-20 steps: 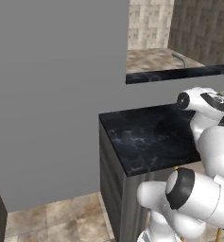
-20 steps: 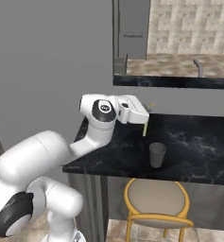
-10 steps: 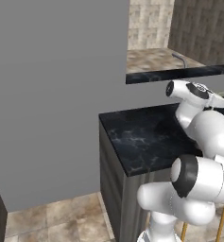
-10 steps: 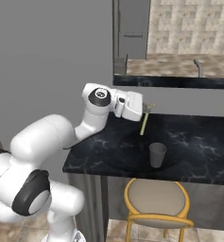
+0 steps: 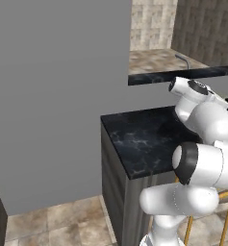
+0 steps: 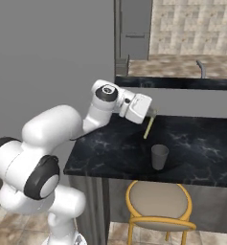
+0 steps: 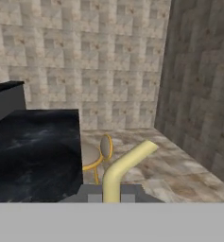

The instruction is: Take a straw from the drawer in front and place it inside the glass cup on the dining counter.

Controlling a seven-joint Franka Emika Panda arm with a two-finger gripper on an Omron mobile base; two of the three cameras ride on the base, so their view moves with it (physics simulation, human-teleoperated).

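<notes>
Holding the straw point(image 6: 148, 128) in a closed grip, the claw point(image 6: 152, 114) hangs over the black marbled tabletop point(image 6: 201, 143), so the fetching half of the job looks done. In the right base view the pale yellow straw dangles from the claw, slanting down toward 7 o'clock. The glass cup point(image 6: 159, 157) stands upright on the tabletop at about 5 o'clock from the straw's lower end, near it but apart. In the hand view the straw point(image 7: 123, 168) rises from between the fingertips and bends toward 2 o'clock. What is left, by my reading: bring the straw's tip over the cup's mouth, lower it in, and let go. Against the frame of half a second ago, the wrist has rolled and the straw hangs more slanted; the cup sits where it was.
</notes>
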